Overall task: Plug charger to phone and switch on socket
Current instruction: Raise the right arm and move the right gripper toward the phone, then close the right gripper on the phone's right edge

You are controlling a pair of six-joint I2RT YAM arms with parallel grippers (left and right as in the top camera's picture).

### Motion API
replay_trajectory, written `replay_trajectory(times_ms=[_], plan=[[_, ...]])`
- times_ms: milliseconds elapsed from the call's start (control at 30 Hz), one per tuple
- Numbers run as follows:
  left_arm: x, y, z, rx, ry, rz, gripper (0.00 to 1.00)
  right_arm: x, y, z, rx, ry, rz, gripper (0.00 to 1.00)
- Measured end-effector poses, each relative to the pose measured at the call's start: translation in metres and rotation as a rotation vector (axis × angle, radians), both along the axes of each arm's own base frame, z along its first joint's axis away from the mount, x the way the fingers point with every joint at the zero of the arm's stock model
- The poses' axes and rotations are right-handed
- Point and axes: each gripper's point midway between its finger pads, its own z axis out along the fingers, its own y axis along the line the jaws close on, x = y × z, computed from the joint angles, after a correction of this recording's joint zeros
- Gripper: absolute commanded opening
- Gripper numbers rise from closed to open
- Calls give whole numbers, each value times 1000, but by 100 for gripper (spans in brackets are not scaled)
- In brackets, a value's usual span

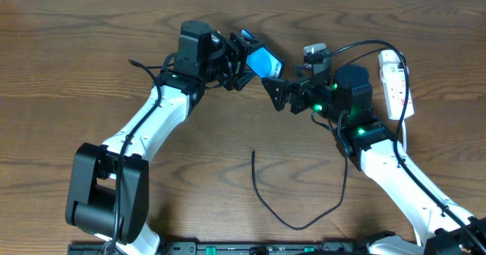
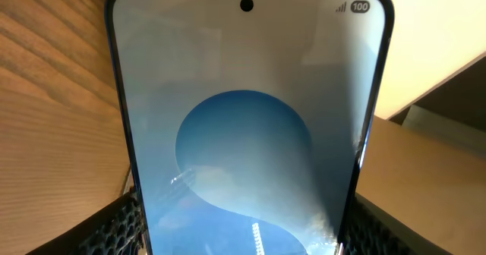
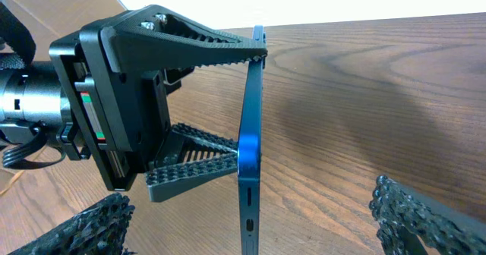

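One phone (image 2: 250,133), blue round pattern, dark rim, clamped between left gripper (image 1: 244,59) fingers. Right gripper (image 1: 278,93) spread, empty, facing it. One charger (image 1: 262,198) just behind right gripper; one socket (image 1: 396,80) beside right arm

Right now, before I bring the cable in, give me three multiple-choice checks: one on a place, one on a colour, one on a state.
1. Where is the cable's free tip?
A) plugged in
B) loose on the table
C) pinched in a gripper

2. What colour is the power strip?
A) black
B) white
C) blue

3. How is the phone placed?
A) flat on the wood
B) lying beside the power strip
C) clamped in the left gripper, screen lit

Answers:
1 B: the overhead view shows the tip on bare wood, apart from both arms.
2 B: it shows white at the table's right side.
3 C: the right wrist view shows it edge-on between the left fingers, while the right gripper is open nearby.
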Motion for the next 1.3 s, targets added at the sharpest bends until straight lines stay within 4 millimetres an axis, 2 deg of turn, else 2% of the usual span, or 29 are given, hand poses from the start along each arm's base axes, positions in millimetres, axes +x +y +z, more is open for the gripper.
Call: replay_trajectory(times_ms=[200, 333, 633, 1300], plan=[[-2, -3, 0, -11, 20, 6, 7, 0, 0, 0, 0, 0, 0, 99], [-7, -12, 0, -14, 26, -12, 8, 0, 0, -1, -1, 1, 0, 99], [-14, -24, 0, -24, 44, -31, 7, 4, 0, -11, -12, 23, -8, 97], [-23, -37, 0, -25, 45, -60, 8, 4, -1, -11, -7, 26, -14, 69]])
